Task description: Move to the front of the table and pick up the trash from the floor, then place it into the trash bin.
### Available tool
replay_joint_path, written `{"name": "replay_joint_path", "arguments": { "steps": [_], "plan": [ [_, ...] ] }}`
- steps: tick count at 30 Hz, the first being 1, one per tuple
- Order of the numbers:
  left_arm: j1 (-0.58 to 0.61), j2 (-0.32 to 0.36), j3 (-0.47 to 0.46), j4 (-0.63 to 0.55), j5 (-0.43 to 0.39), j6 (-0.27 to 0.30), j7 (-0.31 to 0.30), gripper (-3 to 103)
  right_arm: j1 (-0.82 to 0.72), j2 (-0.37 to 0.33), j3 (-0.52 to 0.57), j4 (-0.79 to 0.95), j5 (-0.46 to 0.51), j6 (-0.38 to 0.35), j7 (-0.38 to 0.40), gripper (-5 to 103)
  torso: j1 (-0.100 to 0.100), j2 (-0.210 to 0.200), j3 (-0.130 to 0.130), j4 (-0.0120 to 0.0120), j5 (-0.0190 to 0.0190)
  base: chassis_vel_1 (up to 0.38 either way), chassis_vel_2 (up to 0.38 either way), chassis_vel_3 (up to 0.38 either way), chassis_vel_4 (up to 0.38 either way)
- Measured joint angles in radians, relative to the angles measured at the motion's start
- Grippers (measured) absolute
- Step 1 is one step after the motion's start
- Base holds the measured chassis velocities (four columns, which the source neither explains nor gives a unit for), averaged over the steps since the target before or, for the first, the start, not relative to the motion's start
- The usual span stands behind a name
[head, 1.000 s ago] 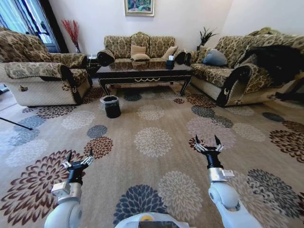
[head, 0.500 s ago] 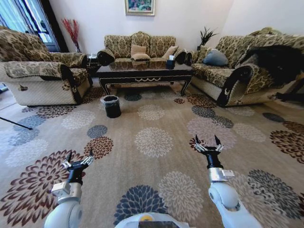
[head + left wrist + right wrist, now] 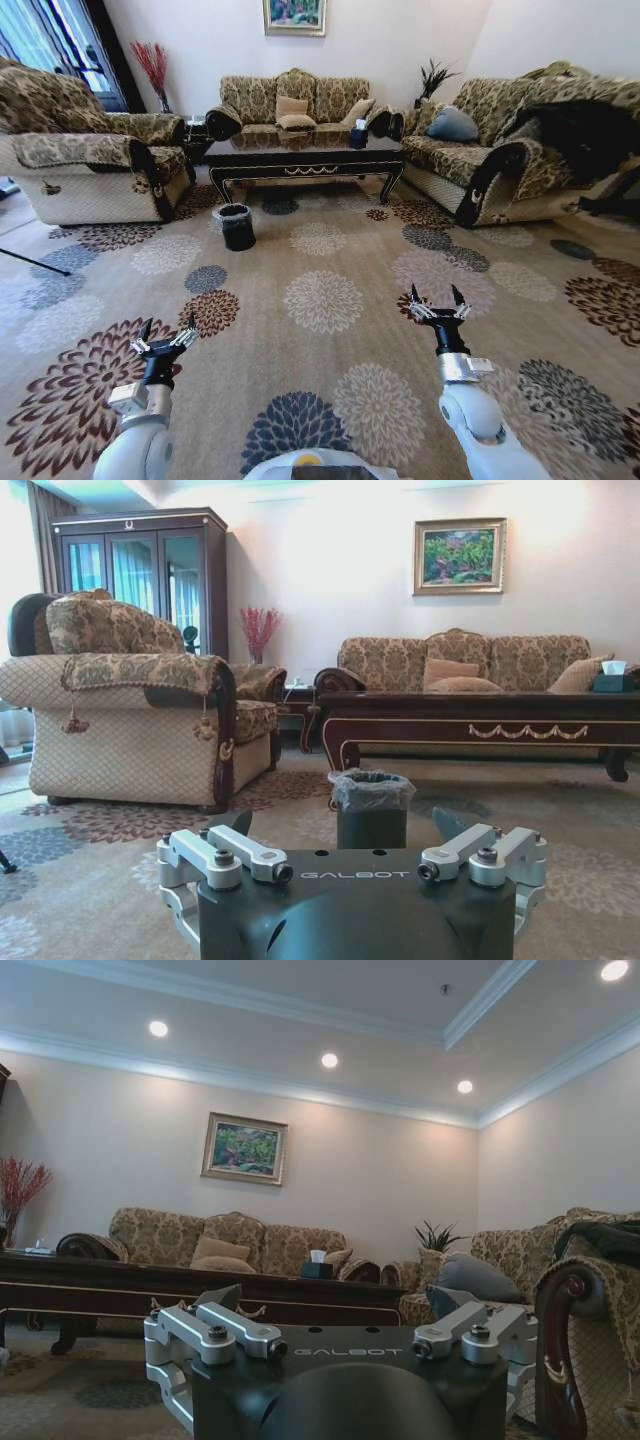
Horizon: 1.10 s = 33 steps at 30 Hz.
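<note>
Trash bin (image 3: 237,225) before table (image 3: 300,155), liner visible from left wrist

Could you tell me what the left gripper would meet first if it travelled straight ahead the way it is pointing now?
Probably the trash bin: it stands dead ahead between the open fingers of the left gripper, with bare carpet between. The table stands behind it. Depth is uncertain.

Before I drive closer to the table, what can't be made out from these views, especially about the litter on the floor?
- Litter pieces: too small against the flowered carpet in the head view to tell from its patterns.
- Inside of the small round black bin with clear liner: rim seen side-on in the left wrist view.
- Floor under the long glossy dark coffee table: shadowed.
- Carpet just ahead of the open left gripper and open right gripper: hidden behind each gripper's body in its wrist view.
</note>
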Motion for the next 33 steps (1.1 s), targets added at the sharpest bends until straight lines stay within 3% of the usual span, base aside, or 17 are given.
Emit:
{"name": "replay_joint_path", "arguments": {
  "steps": [33],
  "plan": [
    [0.0, 0.0, 0.0, 0.0, 0.0, 0.0, 0.0, 100, 0.0, 0.0, 0.0, 0.0, 0.0, 0.0, 0.0, 100, 0.03, 0.131, 0.101, 0.0, 0.0, 0.0, 0.0, 0.0, 0.0]
  ]
}}
